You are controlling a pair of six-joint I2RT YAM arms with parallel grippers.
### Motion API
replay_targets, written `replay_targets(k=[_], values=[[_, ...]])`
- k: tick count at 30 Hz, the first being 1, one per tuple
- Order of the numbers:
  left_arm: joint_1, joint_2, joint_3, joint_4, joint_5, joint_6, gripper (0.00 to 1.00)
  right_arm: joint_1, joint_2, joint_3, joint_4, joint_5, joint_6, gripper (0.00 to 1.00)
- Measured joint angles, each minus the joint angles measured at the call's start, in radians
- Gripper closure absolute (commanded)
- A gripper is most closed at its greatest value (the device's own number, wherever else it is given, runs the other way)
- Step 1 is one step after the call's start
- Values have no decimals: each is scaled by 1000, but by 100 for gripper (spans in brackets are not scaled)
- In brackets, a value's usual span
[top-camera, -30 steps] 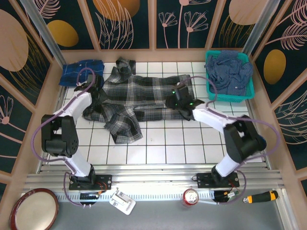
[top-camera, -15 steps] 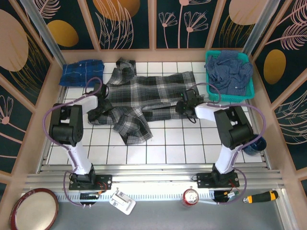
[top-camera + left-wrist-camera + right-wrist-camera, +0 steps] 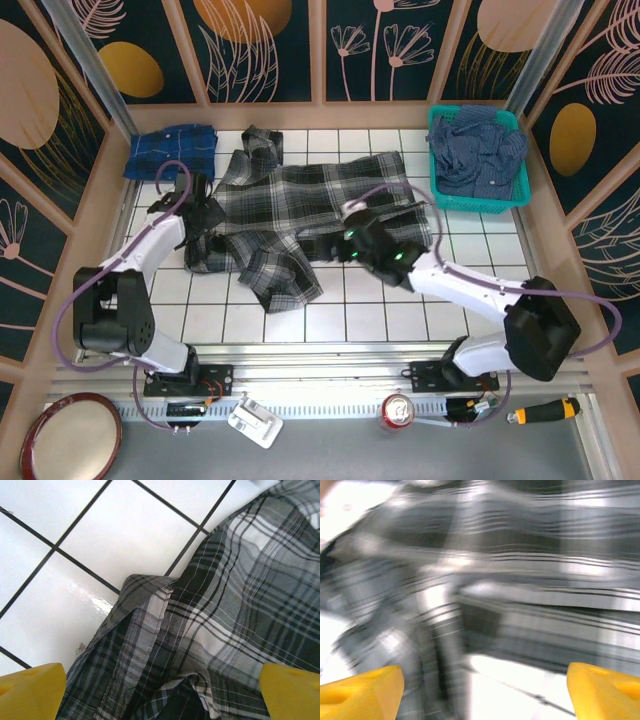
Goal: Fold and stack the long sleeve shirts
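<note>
The grey-black-white plaid shirt (image 3: 300, 195) lies spread across the middle of the tiled table, with one sleeve (image 3: 285, 280) bunched toward the near side. My left gripper (image 3: 205, 215) hovers over the shirt's left edge. In the left wrist view this gripper (image 3: 161, 692) is open, its yellow fingertips (image 3: 30, 692) wide apart over a fold of plaid cloth (image 3: 200, 620). My right gripper (image 3: 350, 240) is at the shirt's near hem. It (image 3: 482, 690) is open too, over blurred plaid. A blue plaid shirt (image 3: 170, 150) lies folded at the back left. A navy shirt (image 3: 478, 150) fills the basket.
The teal basket (image 3: 520, 195) stands in the back right corner. Wooden walls (image 3: 100, 190) close in the table on three sides. A can (image 3: 398, 410), a screwdriver (image 3: 545, 411) and a plate (image 3: 70, 435) lie in front of the arm bases.
My right gripper has let go of the plaid cloth, opened wide and swung left along the near hem. The shirt has spread a little to the right. The left gripper has barely moved.
</note>
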Motion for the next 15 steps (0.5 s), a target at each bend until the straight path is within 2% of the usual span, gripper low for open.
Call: replay_targets(k=[3,5,6,10,15], values=[[0,-37,-50,12,8,-10,13,163,184,142,9,5,-13,14],[0,-51,-101,20,22,-16,26,222,350,287,-11,23,-34,15],[0,-51,-123,23,29,-19,29,245,447,380,-26,34,-45,16],[1,-36,-176,31,53,-22,27,269,686,592,-69,61,-80,21],[21,0,-187,78,77,-22,26,235,800,634,-113,65,-86,25]])
